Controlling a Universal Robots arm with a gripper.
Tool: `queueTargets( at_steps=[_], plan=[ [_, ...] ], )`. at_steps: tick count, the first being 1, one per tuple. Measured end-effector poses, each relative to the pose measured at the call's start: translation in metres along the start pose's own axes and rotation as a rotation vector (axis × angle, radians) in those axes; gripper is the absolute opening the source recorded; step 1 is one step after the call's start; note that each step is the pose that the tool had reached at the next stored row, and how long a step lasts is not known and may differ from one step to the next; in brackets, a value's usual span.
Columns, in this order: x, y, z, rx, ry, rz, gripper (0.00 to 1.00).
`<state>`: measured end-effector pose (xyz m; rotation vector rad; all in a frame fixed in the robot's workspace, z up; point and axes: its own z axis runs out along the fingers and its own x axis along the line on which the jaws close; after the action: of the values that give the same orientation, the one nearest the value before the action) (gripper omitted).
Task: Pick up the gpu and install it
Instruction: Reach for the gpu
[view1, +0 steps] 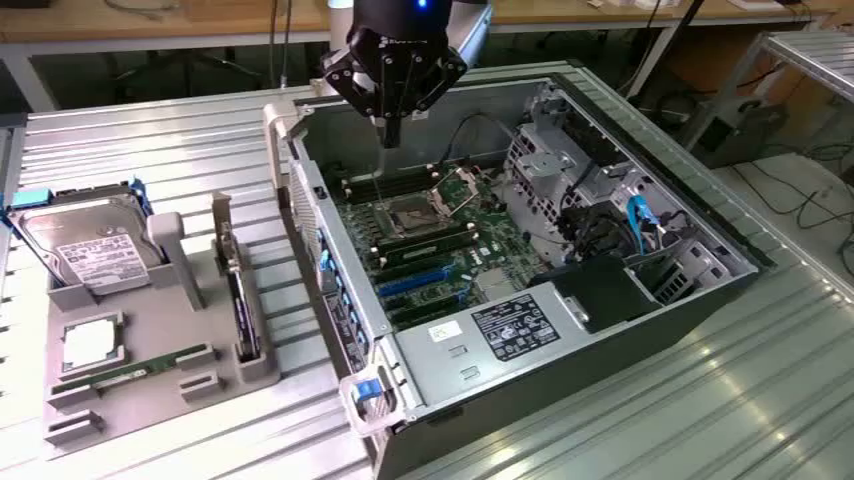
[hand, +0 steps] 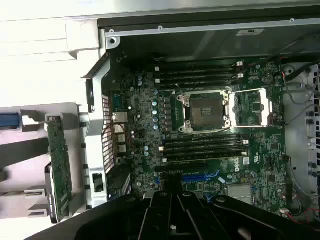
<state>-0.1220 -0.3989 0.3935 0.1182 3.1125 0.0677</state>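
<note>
Exterior view: the claw (view1: 390, 138) is hanging closed, holding nothing, above the case (view1: 561, 410); the gpu (view1: 236, 295) is standing well apart in the tray (view1: 254, 365).

Wrist view: the gpu (hand: 60, 165) is probably that edge-on card; lowering here is risking hitting the board (hand: 145, 125).

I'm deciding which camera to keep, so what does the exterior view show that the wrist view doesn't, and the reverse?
Exterior view adds: the hard drive and memory stick in the grey holder, plus the power supply. Wrist view adds: the row of capacitors on the motherboard. Both share: the gpu standing on edge in the holder, the CPU socket, and the gripper, jaws shut.
</note>
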Motion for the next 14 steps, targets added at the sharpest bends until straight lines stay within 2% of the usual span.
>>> queueTargets(
  at_steps=[14],
  plan=[
    [0.0000, 0.0000, -0.0001, 0.0001, 0.0001, 0.000, 0.11]
  ],
)
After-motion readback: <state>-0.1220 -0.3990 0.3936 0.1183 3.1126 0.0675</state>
